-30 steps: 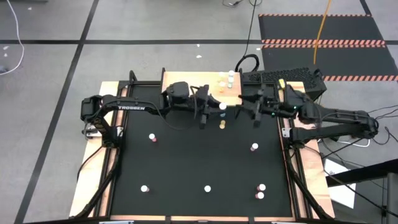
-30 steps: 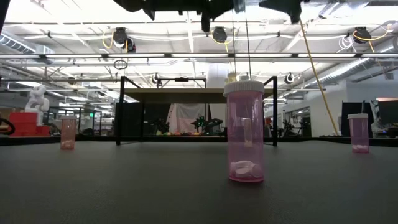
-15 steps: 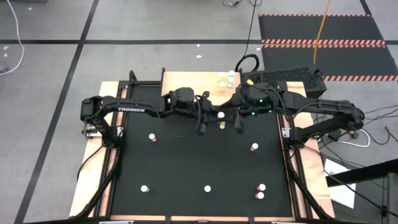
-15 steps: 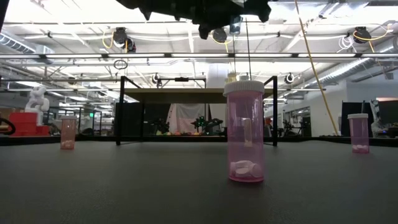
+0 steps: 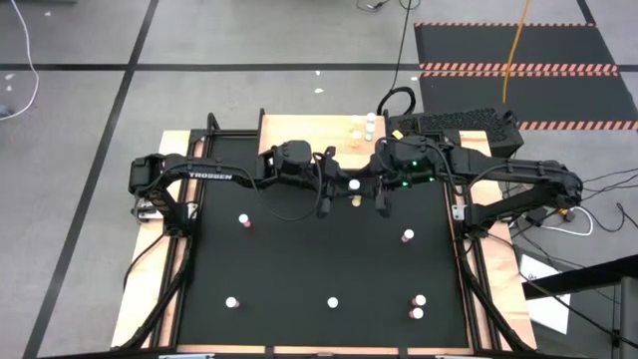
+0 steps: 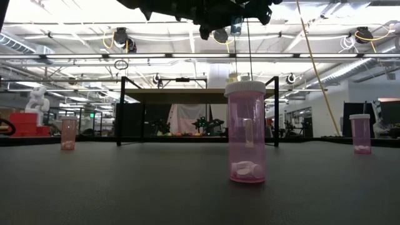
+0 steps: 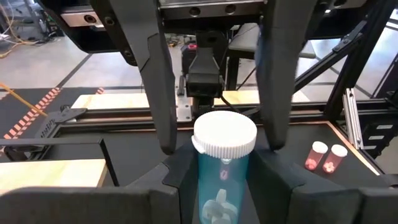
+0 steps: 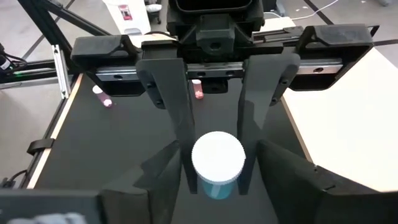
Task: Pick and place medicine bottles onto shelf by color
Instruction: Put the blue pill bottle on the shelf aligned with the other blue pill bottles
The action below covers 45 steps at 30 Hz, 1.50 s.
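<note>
A teal medicine bottle (image 7: 219, 193) with a white cap (image 5: 354, 184) hangs upright above the black mat, just in front of the shelf (image 5: 314, 135). My left gripper (image 5: 334, 189) is shut on it. My right gripper (image 5: 377, 189) faces it from the right, open, with its fingers (image 7: 163, 106) standing on either side of the cap; I cannot tell whether they touch it. Several capped bottles (image 5: 364, 125) stand on the shelf's right part. Pink bottles (image 5: 244, 220) (image 5: 408, 236) (image 5: 332, 302) stand scattered on the mat. My left gripper pinches the teal bottle's body (image 7: 219, 186), below the cap, between its two fingers (image 8: 180, 118). The fingers come nearly level from the table's left. The bottle stands upright in the hold, cap up, lifted clear of the mat.
A yellowish bottle (image 5: 356, 200) stands on the mat right below the two grippers. Two more pink bottles (image 5: 418, 306) stand near the front right, one (image 5: 231, 301) near the front left. A keyboard (image 5: 454, 125) lies beyond the shelf's right end.
My right gripper has swung toward the table's left, up to the teal bottle held by my left gripper, and has tipped its fingers downward. Its fingers now flank the cap. The bottle has moved a little lower.
</note>
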Each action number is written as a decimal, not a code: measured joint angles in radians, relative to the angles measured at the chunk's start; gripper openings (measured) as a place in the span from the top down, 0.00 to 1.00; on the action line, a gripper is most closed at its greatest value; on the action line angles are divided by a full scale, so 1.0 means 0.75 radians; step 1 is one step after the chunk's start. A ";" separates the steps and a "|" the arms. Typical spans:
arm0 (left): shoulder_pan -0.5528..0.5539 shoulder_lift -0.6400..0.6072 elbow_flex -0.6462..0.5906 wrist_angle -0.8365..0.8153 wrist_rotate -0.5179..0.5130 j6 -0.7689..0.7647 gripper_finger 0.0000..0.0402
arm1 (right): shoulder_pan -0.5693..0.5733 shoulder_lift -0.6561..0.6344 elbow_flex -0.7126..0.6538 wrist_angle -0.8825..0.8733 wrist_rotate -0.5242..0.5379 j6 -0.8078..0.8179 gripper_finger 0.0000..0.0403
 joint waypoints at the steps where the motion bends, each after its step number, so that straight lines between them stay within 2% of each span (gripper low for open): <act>1: 0.000 0.000 0.000 0.000 0.000 0.000 0.70 | 0.000 0.000 0.000 0.001 0.001 -0.001 0.52; 11: 0.004 0.000 0.000 0.005 0.000 -0.028 0.70 | 0.000 -0.002 0.000 0.005 0.001 -0.006 0.68; 22: 0.043 0.001 0.000 0.007 0.005 -0.166 0.67 | -0.024 -0.011 0.000 -0.012 0.019 -0.037 0.70; 26: 0.044 0.001 0.000 0.016 -0.008 -0.211 0.58 | -0.041 -0.024 0.000 -0.017 0.005 -0.042 0.70; 32: 0.045 0.001 0.000 -0.021 -0.010 -0.218 0.37 | -0.043 -0.023 0.000 -0.010 0.012 -0.075 0.70; 37: 0.055 0.001 0.000 -0.152 -0.017 -0.177 0.22 | -0.110 -0.043 -0.001 -0.060 0.078 -0.111 0.70; 41: 0.076 0.000 0.000 -0.272 -0.061 -0.220 0.15 | -0.200 -0.070 0.000 -0.189 0.172 -0.187 0.70; 45: 0.091 0.001 0.000 -0.287 -0.060 -0.287 0.13 | -0.318 -0.067 -0.014 -0.253 0.226 -0.294 0.70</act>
